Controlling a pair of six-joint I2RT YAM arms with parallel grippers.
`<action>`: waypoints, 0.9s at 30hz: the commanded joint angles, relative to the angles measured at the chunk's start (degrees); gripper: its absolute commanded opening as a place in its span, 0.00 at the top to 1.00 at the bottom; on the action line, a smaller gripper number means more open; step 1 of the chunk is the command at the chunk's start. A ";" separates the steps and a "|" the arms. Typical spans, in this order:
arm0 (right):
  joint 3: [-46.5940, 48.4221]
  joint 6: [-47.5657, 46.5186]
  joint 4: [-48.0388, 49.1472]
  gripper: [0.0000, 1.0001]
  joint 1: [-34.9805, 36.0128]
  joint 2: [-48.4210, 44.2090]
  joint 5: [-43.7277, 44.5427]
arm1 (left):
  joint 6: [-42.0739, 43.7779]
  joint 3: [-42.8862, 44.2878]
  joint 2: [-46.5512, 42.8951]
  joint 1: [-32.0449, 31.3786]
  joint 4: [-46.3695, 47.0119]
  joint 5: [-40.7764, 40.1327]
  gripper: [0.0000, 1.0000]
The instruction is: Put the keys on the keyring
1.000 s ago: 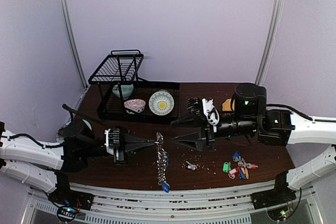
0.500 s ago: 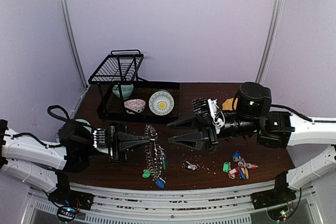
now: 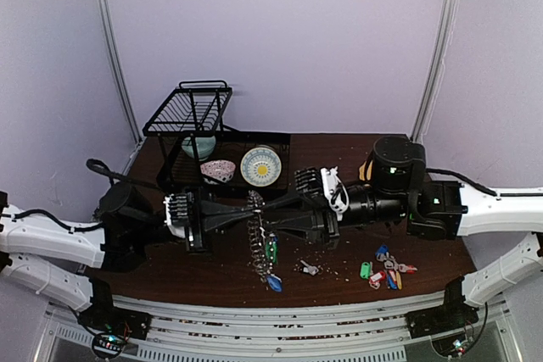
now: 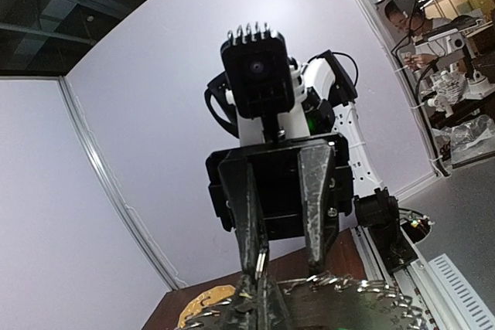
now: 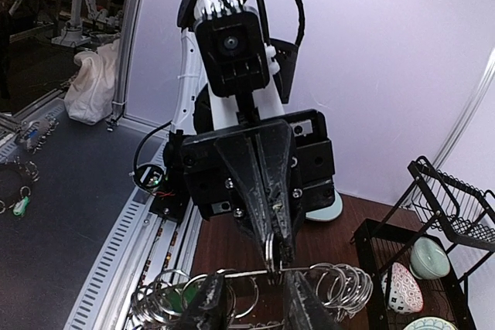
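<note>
My right gripper (image 3: 276, 220) has swung in, jaws spread, to the keyring (image 3: 259, 247) my left gripper (image 3: 249, 219) pinches; keys (image 3: 308, 268) lie unclaimed.

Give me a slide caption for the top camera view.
Left hand holds the keyring on edge mid-table, open right hand facing it; loose keys lie on the table nearby.

1. The keyring (image 3: 257, 239) is showing a shiny silver hoop, with its small rings (image 5: 340, 284) glinting like polished metal.
2. Its tags (image 3: 273, 282) are looking like smooth plastic, perhaps; they are tiny here.
3. The keys (image 3: 309, 268) are gleaming as silver metal.
4. The table (image 3: 170, 273) is presenting a dark, faintly glossy wood-look top.
5. The left gripper (image 5: 272, 256) is showing matt black, scuffed fingers.
6. The rack (image 3: 188, 112) is appearing as black coated wire.
</note>
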 commanded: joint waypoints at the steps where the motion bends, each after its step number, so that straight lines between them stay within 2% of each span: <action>1: 3.86 -3.02 -5.10 0.74 0.64 0.96 5.71 | 3.59 5.13 -4.36 -0.18 -13.99 -6.89 1.00; 4: 5.37 -5.45 -9.59 0.73 0.70 1.32 10.10 | 3.91 8.74 -6.56 -0.18 -24.79 -10.77 1.00; 10: 6.08 -9.35 -15.92 0.61 0.68 -0.07 20.26 | 2.66 22.11 -7.09 -0.27 -59.17 -19.78 1.00; 13: 7.74 -10.42 -18.83 0.61 0.48 1.12 21.85 | 1.73 27.16 -4.94 -0.62 -69.22 -23.08 1.00; 16: 8.72 -9.99 -19.52 0.64 -0.36 2.20 21.74 | 1.74 29.89 -3.79 -1.29 -73.24 -24.53 1.00; 22: 9.84 -7.25 -17.03 0.63 -2.71 2.22 14.30 | 3.07 30.15 -3.76 -1.41 -74.29 -25.23 1.00; 27: 12.74 -3.68 -17.63 0.72 -2.94 6.01 10.13 | 2.94 29.89 -3.89 -1.75 -73.13 -24.92 1.00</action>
